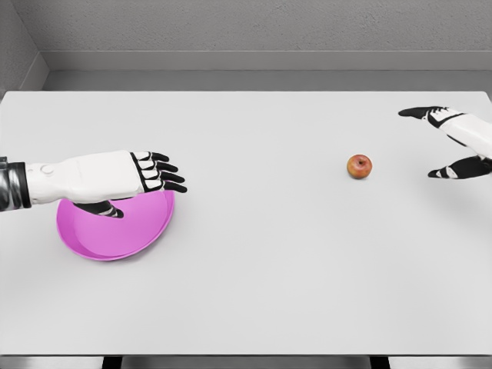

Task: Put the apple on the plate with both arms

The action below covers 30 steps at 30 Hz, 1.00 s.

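1. Tabletop point(254, 292): white, flat, filling most of the head view; grey walls behind its far edge.
2. Plate point(115, 231): magenta, shallow, round; lies on the left part of the tabletop, its upper portion covered by the left hand.
3. Apple point(359, 166): red with a yellowish patch, small; sits alone on the tabletop right of centre, well apart from the plate and touched by neither hand.
4. Left hand point(142, 178): white with black fingers; enters from the left edge and lies over the plate's far rim. Fingers extended and close together, pointing right; thumb below the palm, above the plate's inner surface. Holds nothing.
5. Right hand point(453, 142): white with black fingertips; enters at the right edge, near the apple but clear of it. Fingers and thumb spread wide apart, opening towards the apple; nothing held between them.
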### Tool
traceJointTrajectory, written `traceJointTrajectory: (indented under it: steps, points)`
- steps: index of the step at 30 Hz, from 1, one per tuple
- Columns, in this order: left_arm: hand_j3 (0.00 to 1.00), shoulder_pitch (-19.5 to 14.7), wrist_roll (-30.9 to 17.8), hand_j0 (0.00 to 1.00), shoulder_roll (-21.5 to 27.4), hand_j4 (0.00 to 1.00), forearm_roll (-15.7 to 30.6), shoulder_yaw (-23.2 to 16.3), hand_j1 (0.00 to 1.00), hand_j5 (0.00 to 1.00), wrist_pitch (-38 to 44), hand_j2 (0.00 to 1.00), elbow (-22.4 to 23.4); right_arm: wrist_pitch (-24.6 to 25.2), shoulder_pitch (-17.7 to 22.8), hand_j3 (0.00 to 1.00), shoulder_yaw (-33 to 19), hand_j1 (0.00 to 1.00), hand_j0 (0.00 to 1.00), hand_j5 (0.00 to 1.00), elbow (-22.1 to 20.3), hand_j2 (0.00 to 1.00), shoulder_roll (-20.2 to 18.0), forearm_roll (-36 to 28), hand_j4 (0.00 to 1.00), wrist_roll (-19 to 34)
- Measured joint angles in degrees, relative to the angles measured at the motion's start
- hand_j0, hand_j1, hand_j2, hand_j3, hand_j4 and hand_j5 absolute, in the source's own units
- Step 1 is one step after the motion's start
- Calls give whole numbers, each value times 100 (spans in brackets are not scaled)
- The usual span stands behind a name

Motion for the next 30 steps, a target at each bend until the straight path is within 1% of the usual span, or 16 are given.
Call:
traceJointTrajectory:
  steps: [8,12,17,23,27,30]
  points:
    - [100,-9,-4,100,-19,100,-1,-16,100,100,0,100,0,-2,-229,100,754,100,100,100,-7,100,32,-11,100,0]
    - [100,-17,-11,100,-59,100,-6,-27,100,100,0,100,1,-3,-282,100,1023,100,100,100,8,100,185,-16,100,1]
    - [100,-17,-15,100,-74,100,-9,-32,100,100,0,100,7,-2,-449,100,1242,100,100,100,51,100,374,-17,100,0]
    - [100,-26,-17,100,-109,100,-14,-37,100,100,0,100,8,-2,-571,100,1337,100,100,100,312,100,544,0,100,0]
    - [100,-26,-18,100,-114,100,-18,-37,100,100,0,100,8,-1,-738,100,1347,100,100,100,614,100,636,6,100,0]
    - [100,-26,-18,100,-116,100,-19,-37,100,100,0,100,8,-2,-747,100,1353,100,100,100,834,100,717,20,100,0]
